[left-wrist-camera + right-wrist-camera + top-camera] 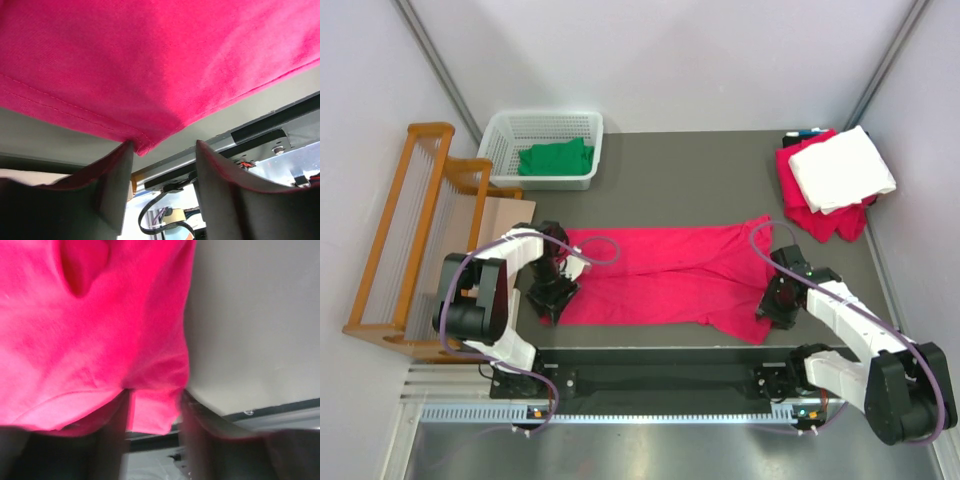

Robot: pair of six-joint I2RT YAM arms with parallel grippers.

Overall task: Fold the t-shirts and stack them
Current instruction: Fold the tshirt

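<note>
A pink t-shirt (660, 275) lies spread flat across the middle of the table. My left gripper (552, 297) is at its near left corner. In the left wrist view the jaws (165, 150) stand open, and the shirt's hem corner (141, 145) touches the tip of the left finger. My right gripper (778, 305) is at the shirt's near right end. In the right wrist view its jaws (154, 407) stand apart with a flap of the pink shirt (150, 412) lying between them, blurred. A folded white shirt (842, 166) lies on a red one (820, 218) at the back right.
A white basket (582, 128) holding a green shirt (557, 158) stands at the back left. A wooden rack (405, 235) stands along the left edge with a brown board (500, 215) beside it. A black rail (660, 375) runs along the near edge.
</note>
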